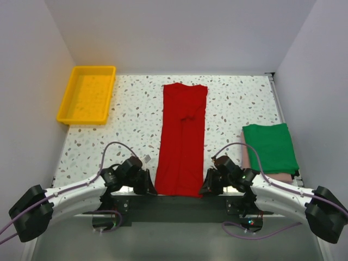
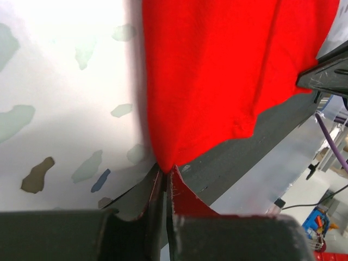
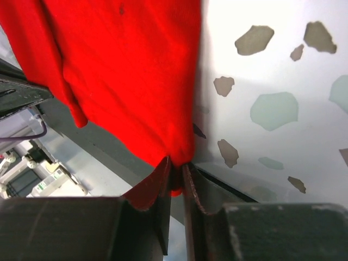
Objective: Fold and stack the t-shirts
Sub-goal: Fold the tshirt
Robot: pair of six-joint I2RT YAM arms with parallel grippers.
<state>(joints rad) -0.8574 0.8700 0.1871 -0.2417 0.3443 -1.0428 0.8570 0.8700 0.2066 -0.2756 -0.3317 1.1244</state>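
On speckled tabletop (image 1: 136, 119), white walls (image 1: 179, 32) around: red t-shirt (image 1: 183, 141) flat; left pincer (image 2: 164, 182), right pincer (image 3: 176, 176) each clamping near corner.

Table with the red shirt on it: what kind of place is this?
Probably a robot lab, not a home: white walls box in a speckled table, a left arm and a right arm are bolted at its near edge, and a red shirt lies spread between them.

top external: high at the near edge, looking down on whole table (image 1: 136, 125). wrist views: very close, low, sharing red t-shirt (image 2: 217, 70) near hem from opposite corners.
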